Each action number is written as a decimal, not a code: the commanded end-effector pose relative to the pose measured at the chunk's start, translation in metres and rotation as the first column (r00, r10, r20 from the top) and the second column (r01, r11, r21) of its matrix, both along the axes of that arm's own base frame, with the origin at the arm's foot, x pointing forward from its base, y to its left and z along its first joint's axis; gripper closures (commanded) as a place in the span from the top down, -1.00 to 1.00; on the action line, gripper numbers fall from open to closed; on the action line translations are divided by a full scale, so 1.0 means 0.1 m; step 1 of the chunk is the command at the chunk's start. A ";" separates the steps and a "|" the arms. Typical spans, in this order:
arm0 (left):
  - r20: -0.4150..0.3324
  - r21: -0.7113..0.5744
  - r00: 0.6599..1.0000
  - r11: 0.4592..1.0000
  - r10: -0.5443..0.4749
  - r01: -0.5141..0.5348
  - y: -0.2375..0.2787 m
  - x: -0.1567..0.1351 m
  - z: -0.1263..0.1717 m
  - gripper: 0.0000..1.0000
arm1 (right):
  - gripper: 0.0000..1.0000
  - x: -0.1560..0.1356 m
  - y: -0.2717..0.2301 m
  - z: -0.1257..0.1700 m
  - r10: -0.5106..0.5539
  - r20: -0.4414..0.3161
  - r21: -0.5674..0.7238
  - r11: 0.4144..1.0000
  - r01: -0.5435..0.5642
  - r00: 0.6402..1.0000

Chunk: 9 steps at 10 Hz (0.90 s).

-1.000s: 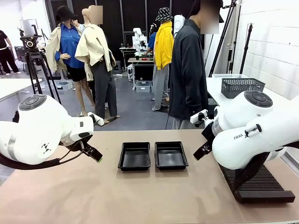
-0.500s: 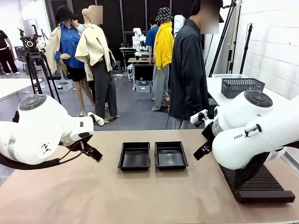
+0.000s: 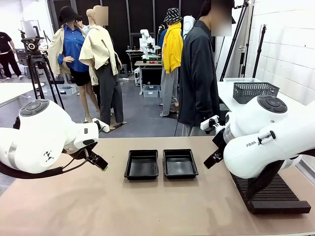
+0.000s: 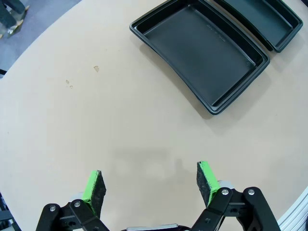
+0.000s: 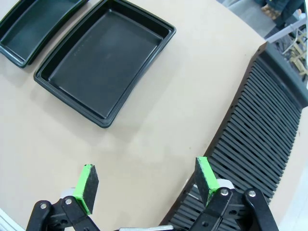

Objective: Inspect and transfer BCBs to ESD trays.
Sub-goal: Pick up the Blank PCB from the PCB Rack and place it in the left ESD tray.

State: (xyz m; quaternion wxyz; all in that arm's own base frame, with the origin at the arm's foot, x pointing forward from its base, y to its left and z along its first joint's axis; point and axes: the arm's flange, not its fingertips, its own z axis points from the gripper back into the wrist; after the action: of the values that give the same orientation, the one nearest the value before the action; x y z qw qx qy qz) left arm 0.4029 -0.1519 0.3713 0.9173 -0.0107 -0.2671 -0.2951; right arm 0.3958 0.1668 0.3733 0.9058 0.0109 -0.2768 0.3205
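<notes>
Left ESD tray [image 3: 142, 165] and right ESD tray [image 3: 180, 164] lie side by side mid desk [image 3: 147, 209], rims just beside each other. Left end effector [image 3: 100, 162] hovers at their 9 o'clock, jaws spread wide, gripping nothing, bare desk under it. Right end effector [image 3: 211, 159] hovers at their 3 o'clock, also spread wide, nothing gripped, over bare desk beside the black ribbed rack [image 3: 270, 196]. Rack sits at trays' 4 o'clock. Person [image 3: 198, 73] stands at 12 o'clock.
</notes>
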 end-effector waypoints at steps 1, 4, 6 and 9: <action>0.000 -0.001 1.000 1.000 0.002 -0.002 0.01 0.00 0.00 1.00 | 1.00 0.00 0.00 0.00 0.000 0.000 0.000 1.000 0.000 1.000; -0.021 -0.088 1.000 0.996 -0.010 0.008 0.06 0.16 0.15 1.00 | 1.00 0.07 -0.03 0.12 -0.066 -0.012 0.025 0.997 0.067 0.998; -0.130 -0.196 0.991 0.980 0.018 -0.044 0.18 0.42 0.43 1.00 | 1.00 0.33 -0.15 0.44 -0.065 -0.094 0.121 0.990 0.076 0.993; -0.275 -0.376 0.961 0.923 -0.032 -0.077 0.51 0.70 0.84 1.00 | 1.00 0.65 -0.46 0.74 0.017 -0.289 0.325 0.942 0.081 0.957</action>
State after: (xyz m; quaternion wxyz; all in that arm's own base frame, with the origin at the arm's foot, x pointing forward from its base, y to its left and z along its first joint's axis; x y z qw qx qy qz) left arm 0.4552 -0.1235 0.4567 0.9270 -0.1972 -0.2152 -0.2358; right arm 0.4429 0.1453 0.4508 0.9275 0.1599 -0.2216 0.2551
